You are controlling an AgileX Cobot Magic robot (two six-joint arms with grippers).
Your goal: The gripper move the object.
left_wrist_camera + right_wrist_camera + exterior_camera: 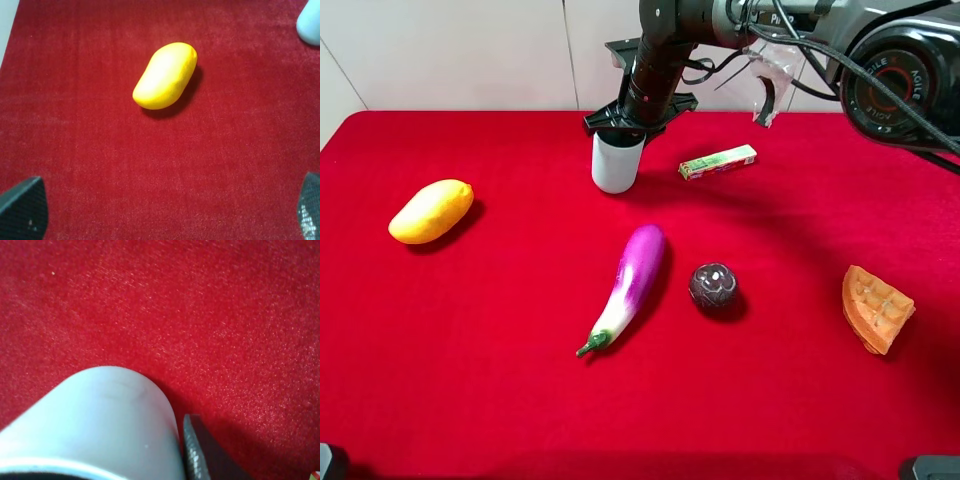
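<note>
The pale blue-green cup [617,165] stands upright at the back middle of the red cloth. My right gripper [625,125] reaches across from the right and comes down on the cup's top, jaws closed on its rim. In the right wrist view the cup [100,425] fills the near corner, and one dark fingertip [192,450] lies against its outer wall. My left gripper [165,210] is open and empty above the cloth, short of the mango [165,75]. An edge of the cup [310,22] shows in that view.
The yellow mango [431,211] lies at the left. A purple eggplant [630,285] and a dark round fruit [713,287] lie in the middle. A green box [718,162] lies just right of the cup. An orange waffle wedge [876,308] lies at the right.
</note>
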